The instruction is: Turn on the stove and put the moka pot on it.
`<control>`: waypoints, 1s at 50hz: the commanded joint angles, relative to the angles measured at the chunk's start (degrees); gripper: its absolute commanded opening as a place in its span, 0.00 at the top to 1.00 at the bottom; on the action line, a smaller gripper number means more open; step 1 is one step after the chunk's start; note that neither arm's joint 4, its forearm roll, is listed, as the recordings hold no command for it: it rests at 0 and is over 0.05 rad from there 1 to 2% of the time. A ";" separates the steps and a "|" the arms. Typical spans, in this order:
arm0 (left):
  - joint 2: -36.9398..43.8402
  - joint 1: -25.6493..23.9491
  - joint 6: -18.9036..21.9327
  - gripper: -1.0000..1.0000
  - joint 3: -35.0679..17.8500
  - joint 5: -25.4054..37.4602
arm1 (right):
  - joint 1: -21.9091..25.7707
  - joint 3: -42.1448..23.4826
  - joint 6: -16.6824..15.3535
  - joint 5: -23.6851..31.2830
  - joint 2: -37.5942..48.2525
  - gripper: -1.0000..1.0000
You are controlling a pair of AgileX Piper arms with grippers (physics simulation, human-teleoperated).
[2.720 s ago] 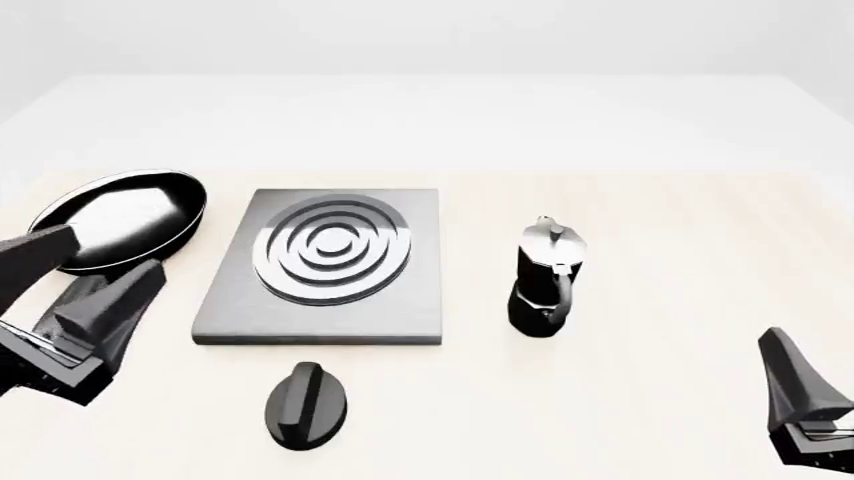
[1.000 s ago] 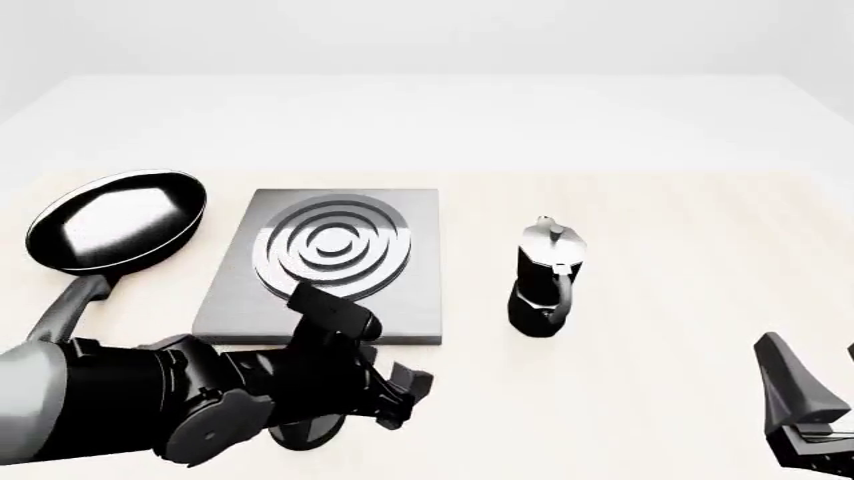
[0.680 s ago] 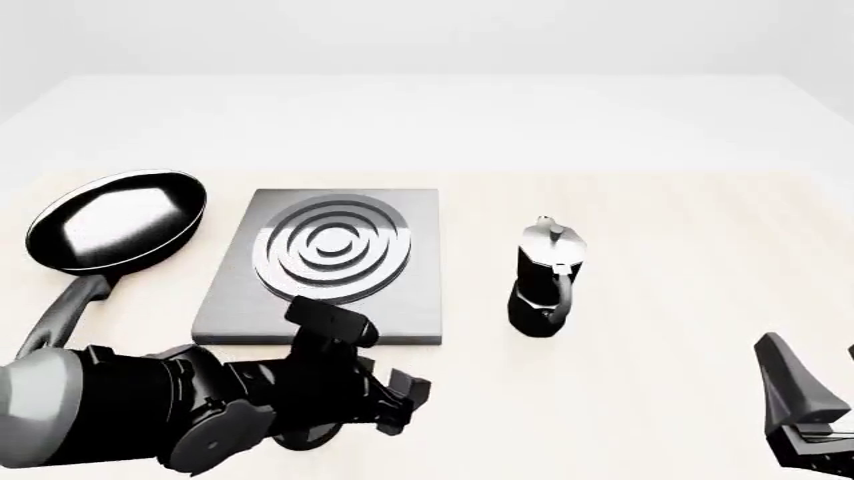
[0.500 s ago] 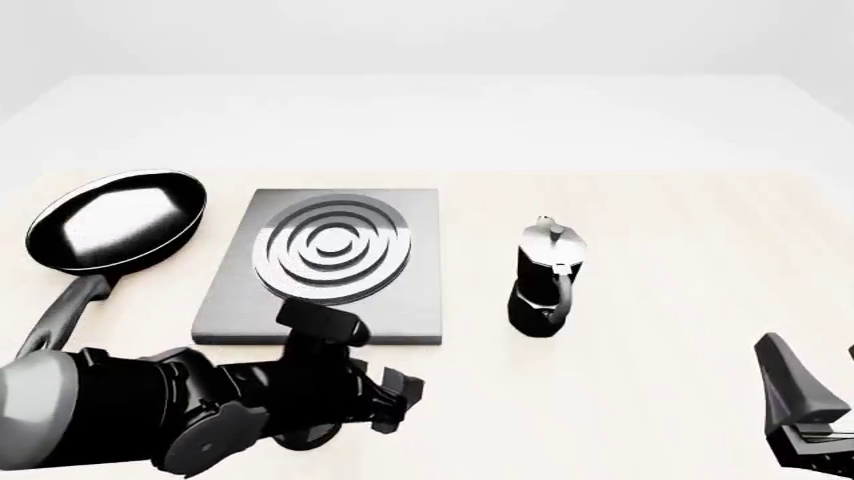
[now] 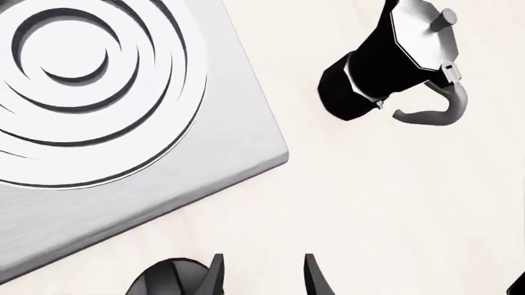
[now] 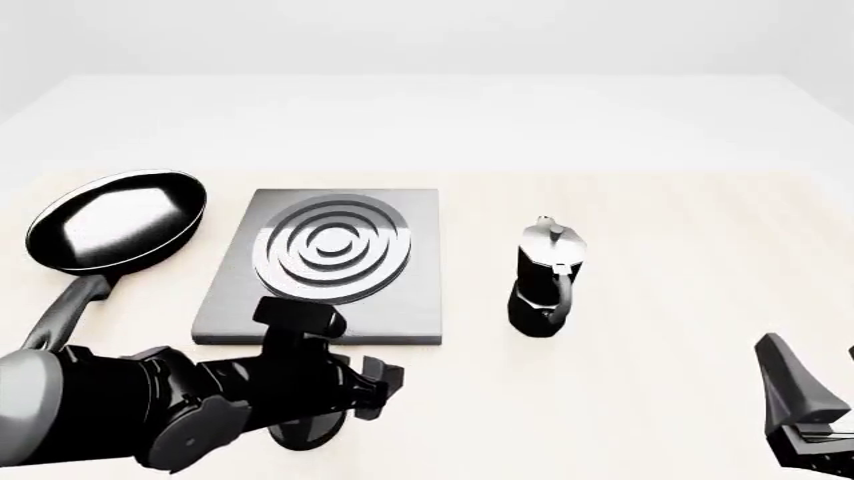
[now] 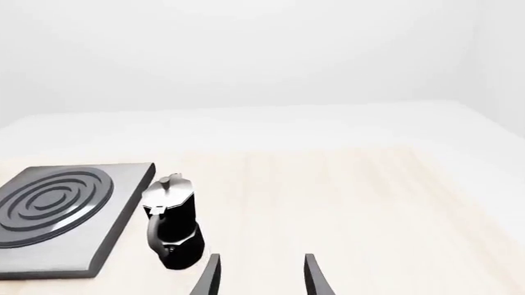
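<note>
The stove (image 6: 327, 262), a dark-grey slab with silver ring burner, lies left of centre. Its black oval knob (image 6: 310, 432) sits in front of it, mostly hidden under my left arm. My left gripper (image 6: 383, 376) hovers open just right of the knob. In the left wrist view the knob (image 5: 168, 278) lies outside the gap of the left gripper (image 5: 262, 279), beside one finger, with the stove (image 5: 107, 123) and moka pot (image 5: 385, 67) beyond. The moka pot (image 6: 545, 280) stands upright right of the stove. My right gripper (image 6: 817, 390) waits open at the near right; the right wrist view shows this gripper (image 7: 260, 278) short of the moka pot (image 7: 172, 230).
A black frying pan (image 6: 118, 220) rests left of the stove, its handle (image 6: 60, 310) pointing toward me beside my left arm. Pale wooden tabletop (image 6: 667, 250) stretches right of the pot. The stove's corner (image 7: 82, 246) shows in the right wrist view.
My left arm swung in from the left and over the knob, then its gripper slid slightly leftward during the last second. The right arm, pot and stove stayed put.
</note>
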 commanded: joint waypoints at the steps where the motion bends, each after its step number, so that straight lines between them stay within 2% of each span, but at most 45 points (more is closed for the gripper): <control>1: 0.13 2.01 0.35 0.00 1.18 -0.36 | 0.18 0.00 -0.04 0.04 0.00 0.00; 34: 2.53 7.87 1.03 0.00 3.59 -2.84 | 0.85 0.00 -0.02 0.39 0.02 0.00; 46: 1.15 8.79 1.69 0.00 3.98 -2.32 | 0.95 0.00 0.00 0.46 0.02 0.00; 50: -2.64 10.12 2.35 0.00 3.19 0.12 | 1.10 0.00 0.03 0.35 0.02 0.00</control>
